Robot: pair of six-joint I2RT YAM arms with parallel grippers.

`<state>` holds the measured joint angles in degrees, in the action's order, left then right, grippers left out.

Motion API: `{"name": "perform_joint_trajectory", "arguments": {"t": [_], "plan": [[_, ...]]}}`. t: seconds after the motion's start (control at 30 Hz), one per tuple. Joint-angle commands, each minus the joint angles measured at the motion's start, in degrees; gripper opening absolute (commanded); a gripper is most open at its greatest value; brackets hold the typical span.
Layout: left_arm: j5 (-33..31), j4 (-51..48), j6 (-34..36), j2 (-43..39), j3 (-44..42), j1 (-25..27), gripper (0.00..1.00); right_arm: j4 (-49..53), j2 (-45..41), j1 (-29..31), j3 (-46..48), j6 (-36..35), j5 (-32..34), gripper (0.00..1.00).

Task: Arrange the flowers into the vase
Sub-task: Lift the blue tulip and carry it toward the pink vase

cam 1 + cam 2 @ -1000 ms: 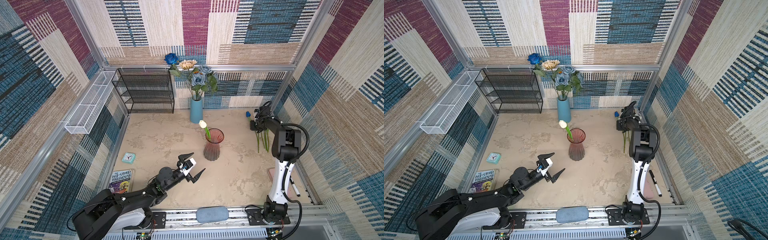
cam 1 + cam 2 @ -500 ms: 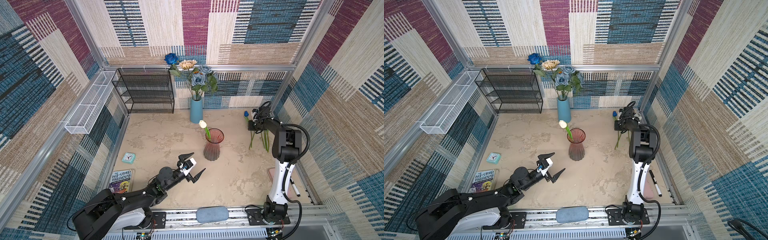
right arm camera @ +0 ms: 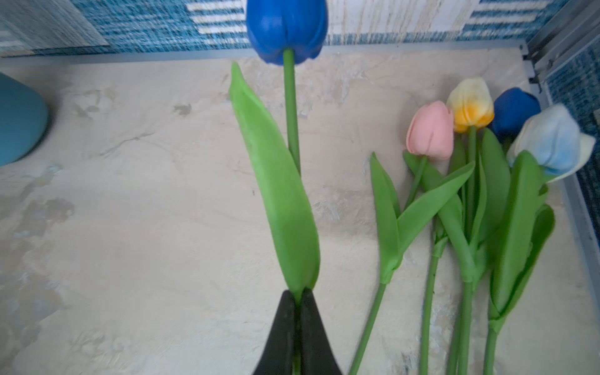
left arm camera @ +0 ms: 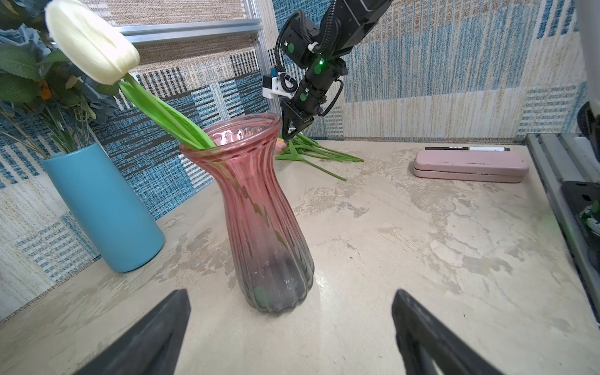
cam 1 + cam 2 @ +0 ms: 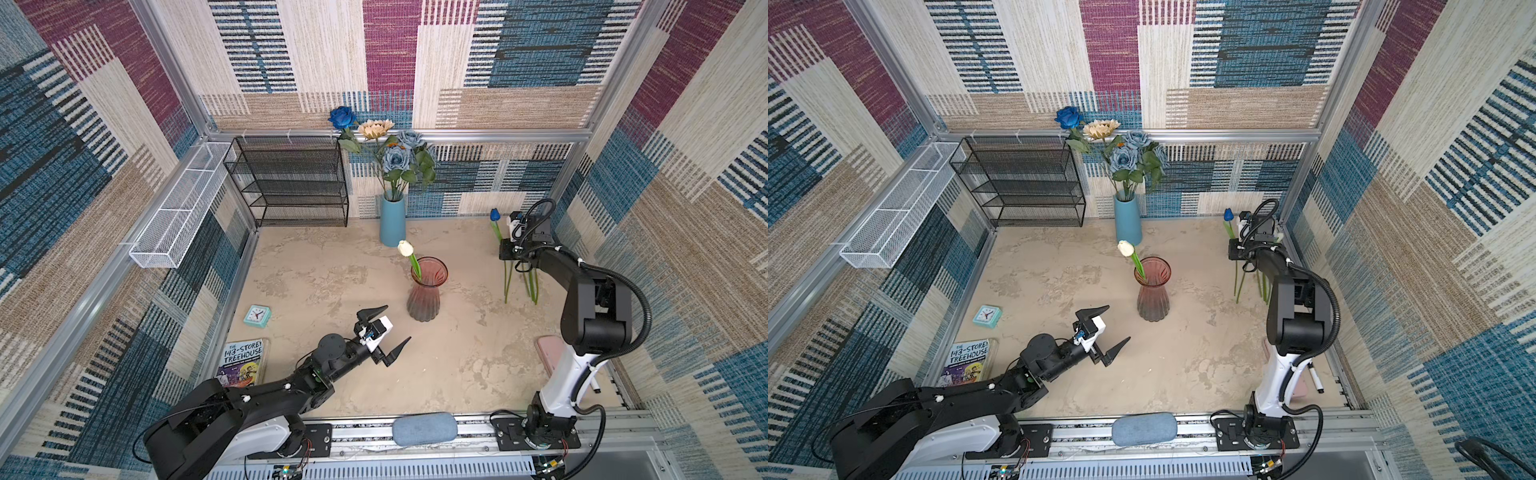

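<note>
- Gripping a blue tulip (image 3: 287, 29) low on its stem, right where the long leaf springs, the right gripper (image 3: 298, 302) has its jaws pinched together on the green.
- The right arm stands up from its base at the near right corner of the table (image 5: 332, 270). It folds at the elbow and reaches towards the far right corner, wrist tipped down at the table top.
- The held bloom points towards the far edge. Whether the stem's lower end touches the table cannot be told.
- Four more flowers lie flat by the right edge near the far right corner, beside the held one but apart from it: a pink tulip (image 3: 430, 130), a yellow tulip (image 3: 470, 104), a dark blue tulip (image 3: 514, 110) and a pale blue tulip (image 3: 555, 139), their stems side by side.
- The left arm stretches low from the near left corner towards the middle. The left gripper (image 5: 398, 323) has its jaws spread wide with nothing between them, facing the pink glass vase (image 5: 424, 291) without touching it.
- That vase stands upright near the table's middle, a white tulip (image 5: 405, 247) leaning out over its rim.
- A blue vase (image 5: 392, 222) stands at the far edge, holding a deep-blue rose (image 5: 343, 117), a cream sunflower (image 5: 376, 129) and dusty-blue roses (image 5: 395, 160).
</note>
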<state>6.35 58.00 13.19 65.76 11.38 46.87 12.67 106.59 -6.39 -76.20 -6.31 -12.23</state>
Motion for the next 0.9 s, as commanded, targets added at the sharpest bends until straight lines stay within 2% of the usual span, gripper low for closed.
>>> {"name": "perform_joint_trajectory", "arguments": {"t": [0.0,0.23,0.53,0.73,0.87], "plan": [[0.2,0.9,-0.5,-0.1,0.2,0.0,1.00,-10.4,-4.6,0.5,3.5,-0.7,-5.5,0.01],[0.2,1.7,-0.4,-1.7,-0.7,0.0,1.00,-23.6,-19.9,5.0,15.6,1.5,-14.3,0.02],[0.4,4.1,-0.2,-2.6,-2.2,0.0,1.00,-47.6,-38.1,10.9,30.2,11.9,-28.2,0.03],[0.3,4.2,-0.2,-2.0,-2.0,0.0,1.00,-60.8,-43.5,16.4,33.6,17.6,-29.4,0.04],[0.7,4.1,-0.5,-1.7,-1.7,0.0,1.00,-69.0,-40.6,19.4,32.7,23.5,-26.9,0.04]]}}
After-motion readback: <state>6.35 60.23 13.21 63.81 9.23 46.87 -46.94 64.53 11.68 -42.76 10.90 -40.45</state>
